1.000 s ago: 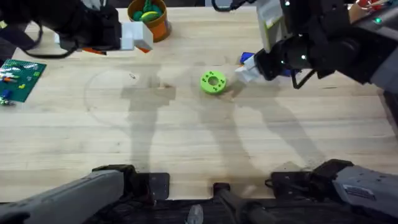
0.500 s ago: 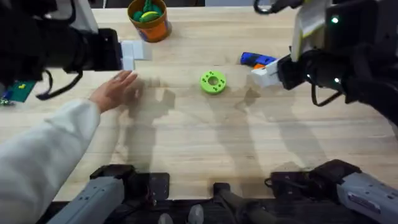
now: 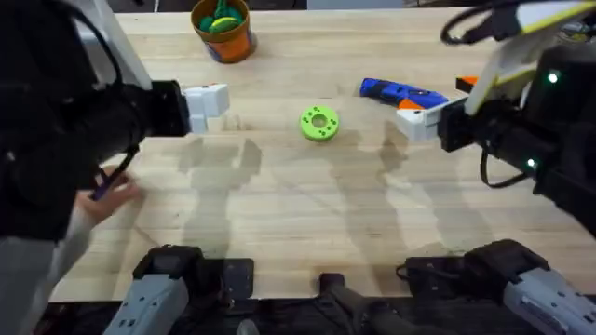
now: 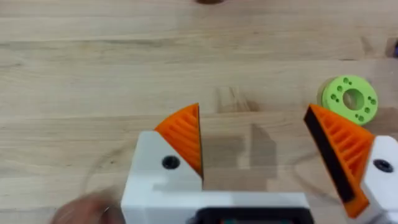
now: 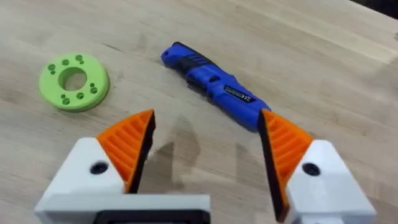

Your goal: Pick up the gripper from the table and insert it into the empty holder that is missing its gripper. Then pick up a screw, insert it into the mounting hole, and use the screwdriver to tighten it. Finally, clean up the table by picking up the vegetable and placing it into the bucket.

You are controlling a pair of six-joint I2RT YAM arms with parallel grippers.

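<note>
The blue screwdriver lies on the wooden table, right of a lime green disc with holes. My right gripper hovers open just on the near side of the screwdriver, with nothing in it. My left gripper hangs open and empty over bare wood, left of the disc. The orange bucket stands at the far edge with the green vegetable inside it. The loose gripper, its holder and the screw are out of view.
A person's hand and pale sleeve rest over the table's near left part, beside my left arm. Both arm bases sit along the near edge. Open wood stretches between the disc and the bases.
My right gripper drew back to the right, uncovering the screwdriver. My left gripper came nearer from the far left. A person's hand reached onto the table at the left, then pulled back toward the near edge.
</note>
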